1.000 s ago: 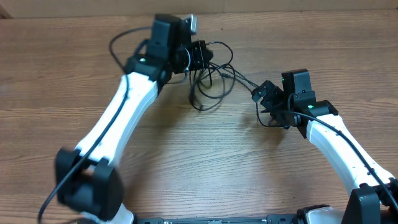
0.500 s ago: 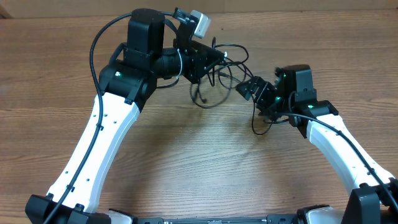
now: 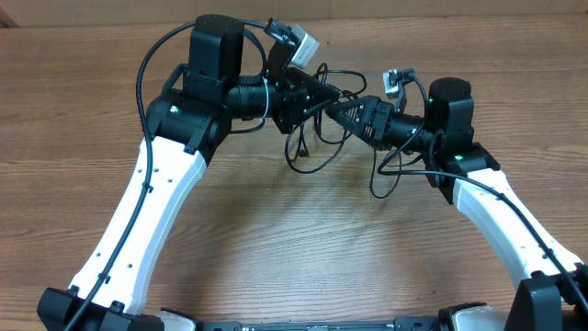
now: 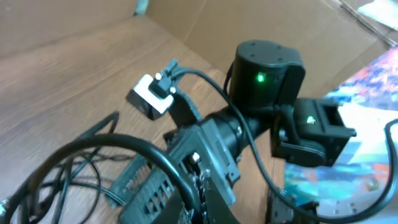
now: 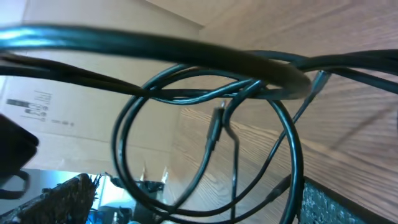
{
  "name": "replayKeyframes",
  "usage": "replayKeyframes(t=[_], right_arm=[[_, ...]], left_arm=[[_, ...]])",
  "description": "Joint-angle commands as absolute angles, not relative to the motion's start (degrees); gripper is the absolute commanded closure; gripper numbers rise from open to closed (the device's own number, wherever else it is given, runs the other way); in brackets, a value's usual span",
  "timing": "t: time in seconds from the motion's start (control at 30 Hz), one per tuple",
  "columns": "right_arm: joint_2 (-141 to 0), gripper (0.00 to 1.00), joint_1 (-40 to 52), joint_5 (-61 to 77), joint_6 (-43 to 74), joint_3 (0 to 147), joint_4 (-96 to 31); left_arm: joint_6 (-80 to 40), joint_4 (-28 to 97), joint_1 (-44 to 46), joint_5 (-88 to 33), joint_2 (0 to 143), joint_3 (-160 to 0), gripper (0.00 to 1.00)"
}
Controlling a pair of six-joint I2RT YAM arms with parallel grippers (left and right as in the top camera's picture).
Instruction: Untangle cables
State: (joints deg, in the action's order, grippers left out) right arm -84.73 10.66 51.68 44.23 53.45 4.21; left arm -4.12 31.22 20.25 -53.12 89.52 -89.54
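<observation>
Upper centre of overhead view: cables (image 3: 317, 124) hang in knotted loops over the table (image 3: 276, 239) | centre-right: right gripper (image 3: 338, 108) spread wide at the bundle, holding nothing | upper centre: left gripper (image 3: 317, 94) pressed together, pinching the bundle aloft | progress: early, no cord freed.

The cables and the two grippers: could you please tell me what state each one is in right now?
cables: tangled, loops hanging in the air.
left gripper: shut on the cables.
right gripper: open, at the tangle, holding nothing.
</observation>
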Motion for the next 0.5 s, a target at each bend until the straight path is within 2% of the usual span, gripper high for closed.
replayKeyframes(t=[0.0, 0.3, 0.47], right_arm=[[-83.53, 0.0, 12.32, 50.96, 49.5, 54.46, 6.09], [-83.55, 0.02, 16.38, 42.09, 54.68, 54.46, 4.19], [-83.66, 0.01, 16.23, 26.2, 55.81, 54.46, -3.46]], left_arm=[[-8.95, 28.21, 20.62, -56.58, 88.84, -90.61, 0.96], [-21.98, 19.7, 20.08, -58.11, 88.82, -90.61, 0.96], [-32.91, 12.64, 19.38, -61.49, 88.79, -90.61, 0.96]])
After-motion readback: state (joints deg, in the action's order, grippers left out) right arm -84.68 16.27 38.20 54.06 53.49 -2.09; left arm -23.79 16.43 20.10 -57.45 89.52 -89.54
